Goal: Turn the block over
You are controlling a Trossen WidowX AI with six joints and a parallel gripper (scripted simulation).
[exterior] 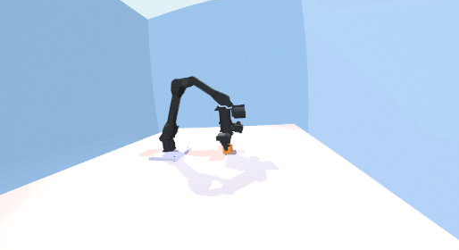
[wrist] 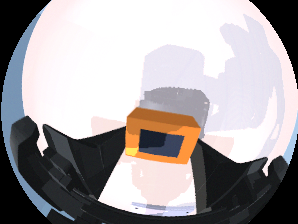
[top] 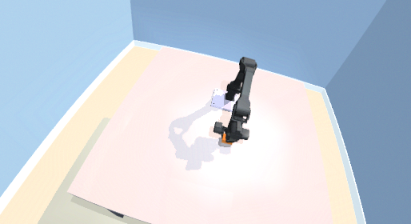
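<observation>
The orange block (top: 226, 139) (exterior: 228, 149) (wrist: 161, 119) is between the fingers of my gripper (top: 228, 138) (exterior: 227, 147) (wrist: 161, 135), which is shut on it. The fingers press on its left and right ends in the wrist view. Its marked side, with a dark blue rectangle (wrist: 161, 143), faces up toward the wrist camera. The block looks roughly level, slightly turned in that view. It is at or just above the pale table (top: 140, 160) (exterior: 134, 214); its underside is hidden, so contact cannot be told.
The arm's pale base plate (top: 217, 98) (exterior: 162, 157) is on the table behind the gripper in the top view. The arm's shadow falls to the left there. Blue walls (top: 240, 24) (exterior: 223, 58) stand around the table.
</observation>
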